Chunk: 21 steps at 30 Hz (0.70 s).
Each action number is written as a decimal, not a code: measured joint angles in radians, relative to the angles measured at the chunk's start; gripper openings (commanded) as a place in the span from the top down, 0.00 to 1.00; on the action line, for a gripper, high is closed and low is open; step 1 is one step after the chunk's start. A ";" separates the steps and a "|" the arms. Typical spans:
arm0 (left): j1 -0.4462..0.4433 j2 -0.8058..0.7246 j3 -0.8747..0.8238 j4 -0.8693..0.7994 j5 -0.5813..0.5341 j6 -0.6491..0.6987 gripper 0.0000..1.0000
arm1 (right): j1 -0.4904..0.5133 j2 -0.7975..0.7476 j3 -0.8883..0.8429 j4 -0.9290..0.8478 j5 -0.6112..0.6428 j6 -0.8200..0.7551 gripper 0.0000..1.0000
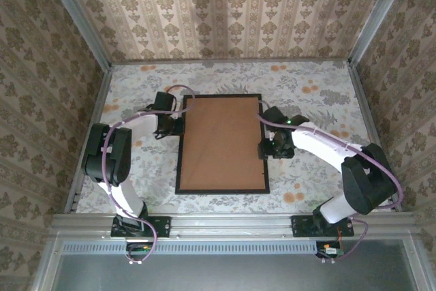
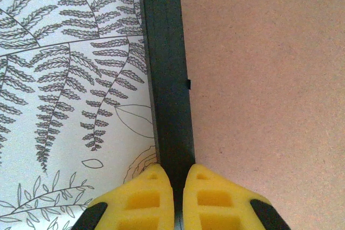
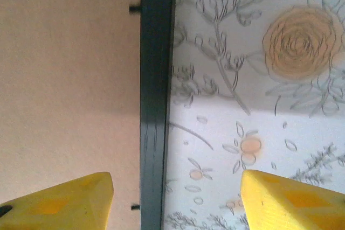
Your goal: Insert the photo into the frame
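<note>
1. The frame (image 1: 221, 191) lies flat in the middle of the counter (image 1: 306, 100), back side up. The brown backing board (image 1: 223, 142) fills its opening edge to edge.
2. Photo: can't tell whether it sits under the board, since the board covers the whole opening. If it does, my read is that only locking the back is left.
3. Small black tabs (image 3: 133, 9) stick out from the frame's rail over the board edge. They are likely what keeps the board in.
4. Left fingers (image 2: 151, 197): pressed together with nothing between them, tips over the frame's left rail toward its far end. This looks like a hold-down or steadying pose, not a grasp. Can't confirm actual contact.
5. Right fingers (image 3: 70, 203): spread wide and holding nothing, straddling the frame's right rail about halfway along. One is over the board, the other over the counter just outside the frame. Probably set to pinch the rail or work a tab.
6. The arms are on opposite rails of the frame. My guess is this stops it sliding on the patterned cover when one side gets pushed.
7. Risk: pressing one side of the frame could tilt it or shift the board off square.
</note>
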 measured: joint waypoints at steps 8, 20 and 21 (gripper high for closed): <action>0.000 0.000 0.000 0.000 0.000 0.000 0.92 | -0.106 0.127 0.054 0.110 -0.144 -0.018 0.45; 0.000 0.000 0.000 0.000 0.000 0.000 0.92 | -0.167 0.292 0.169 0.231 -0.187 -0.023 0.58; 0.000 0.000 0.000 0.000 0.000 0.000 0.92 | -0.170 0.303 0.181 0.237 -0.187 -0.024 0.60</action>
